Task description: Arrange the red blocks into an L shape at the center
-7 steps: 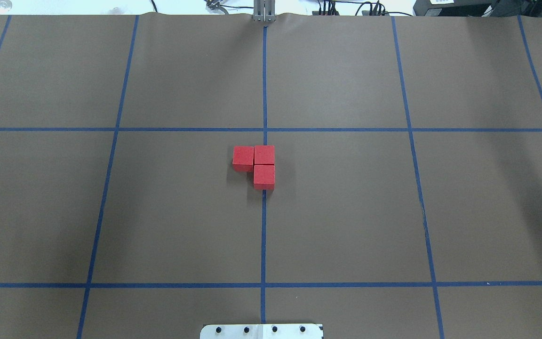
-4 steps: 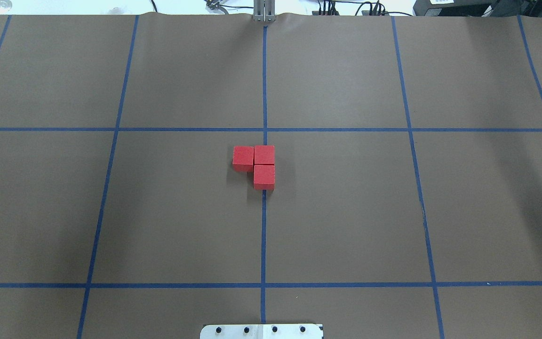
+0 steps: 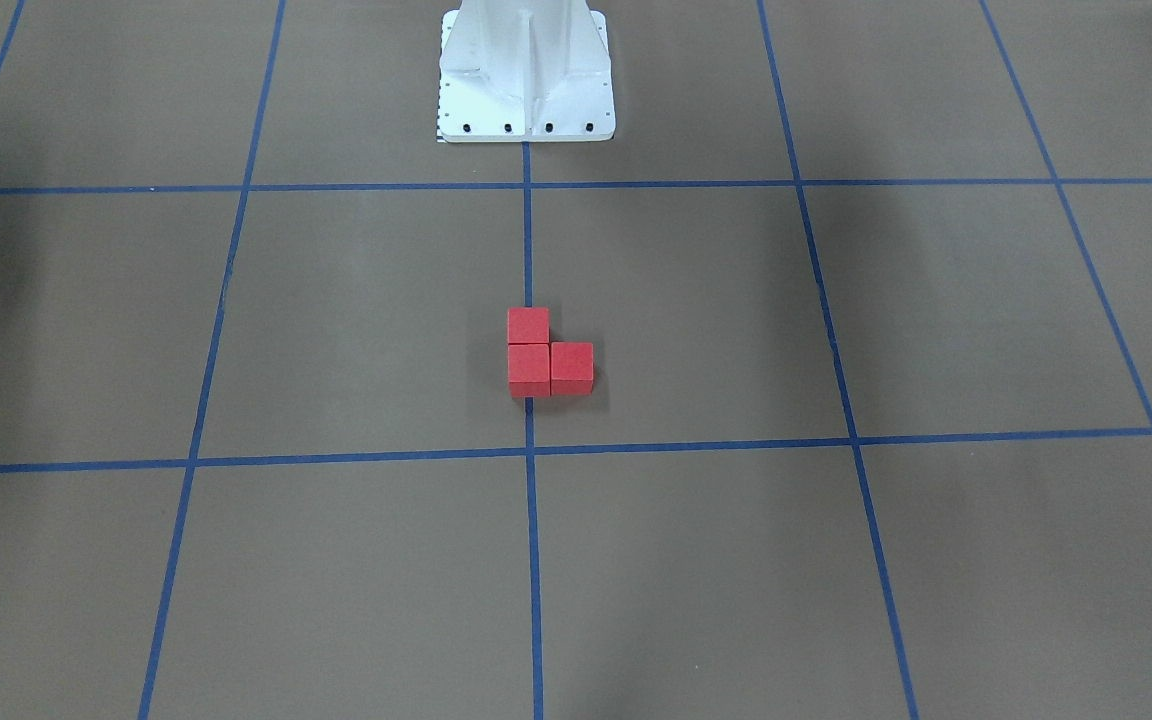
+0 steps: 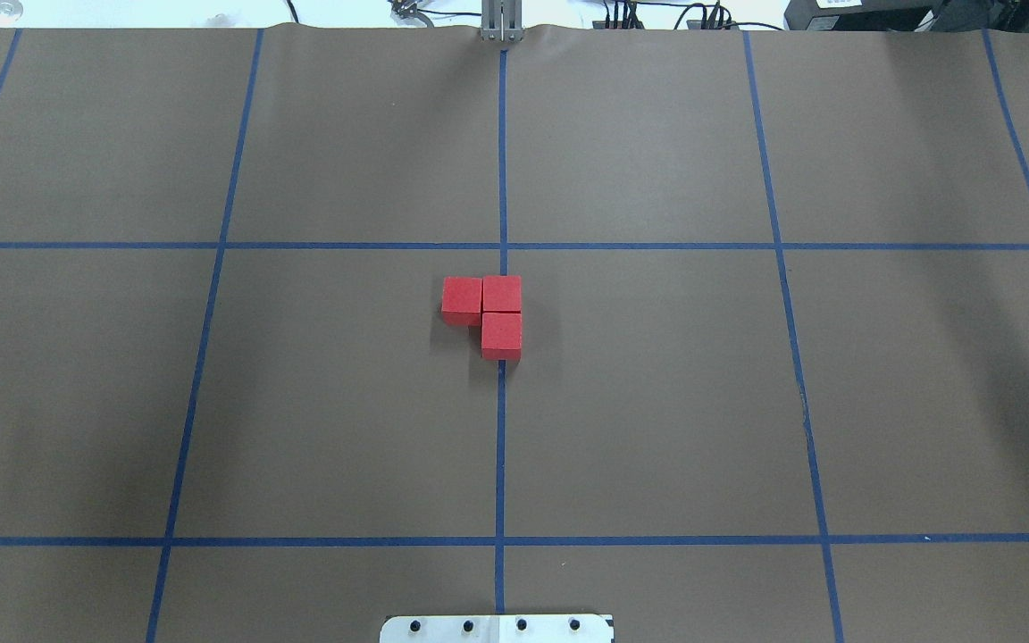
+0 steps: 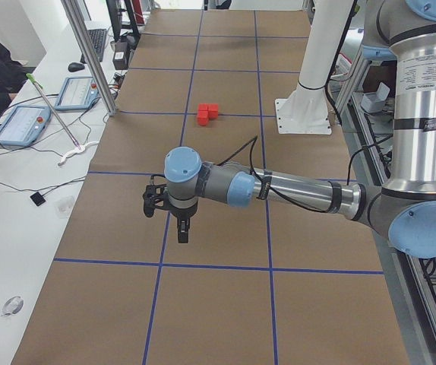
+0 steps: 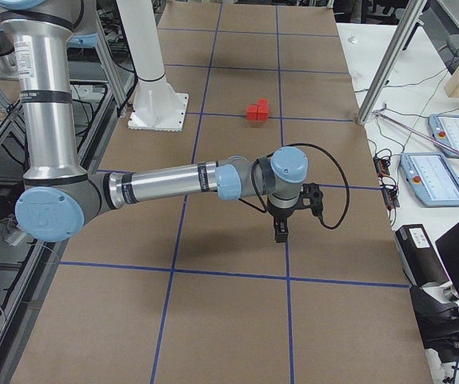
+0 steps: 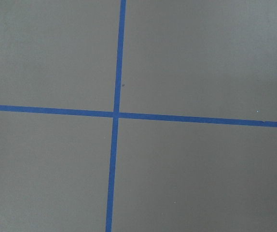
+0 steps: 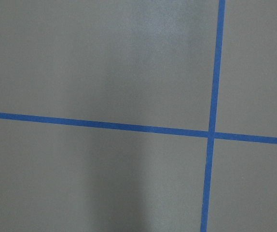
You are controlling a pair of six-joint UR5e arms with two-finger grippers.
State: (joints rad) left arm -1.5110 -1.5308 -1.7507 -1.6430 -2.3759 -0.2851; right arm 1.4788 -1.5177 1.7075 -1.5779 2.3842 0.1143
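Two arms [image 5: 294,190] [image 6: 165,182] outstretched; pincers [image 5: 183,236] [image 6: 281,234] downward

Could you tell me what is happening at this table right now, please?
Nothing is being handled at this moment. The three small matte red cubes sit touching in an L shape on the brown matte table centre, two of them over the middle blue tape line. The left claw and right claw hang over bare grid, well apart from the cubes. Whether they are open or shut cannot be told.
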